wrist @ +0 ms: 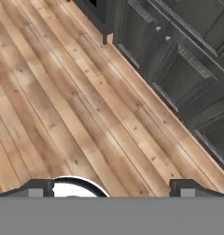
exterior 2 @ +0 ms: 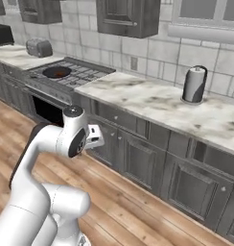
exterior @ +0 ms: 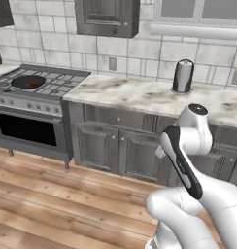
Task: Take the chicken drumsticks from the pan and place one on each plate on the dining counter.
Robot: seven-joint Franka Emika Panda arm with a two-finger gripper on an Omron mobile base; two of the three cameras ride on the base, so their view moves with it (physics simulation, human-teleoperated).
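One pan (exterior: 28, 81) sits on the stove (exterior: 40, 80), well off from the gripper (wrist: 112, 187) and higher than it — something orange-brown shows inside, too small to count as drumsticks. One paper-towel roll (exterior: 183, 76) stands on the marble counter (exterior: 140, 95), one toaster (exterior 2: 39, 47) lies beyond the stove. The gripper points down at the wood floor (wrist: 63, 114), dark cabinets (wrist: 178, 69) just ahead, its two fingertips (wrist: 36, 189) spread wide — holding nothing.

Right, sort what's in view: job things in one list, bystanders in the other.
Job:
- pan on the stove, something orange-brown in it
- gripper, fingers wide apart, nothing between them

Bystanders:
- paper towel roll
- toaster
- stove
- marble counter
- base cabinets
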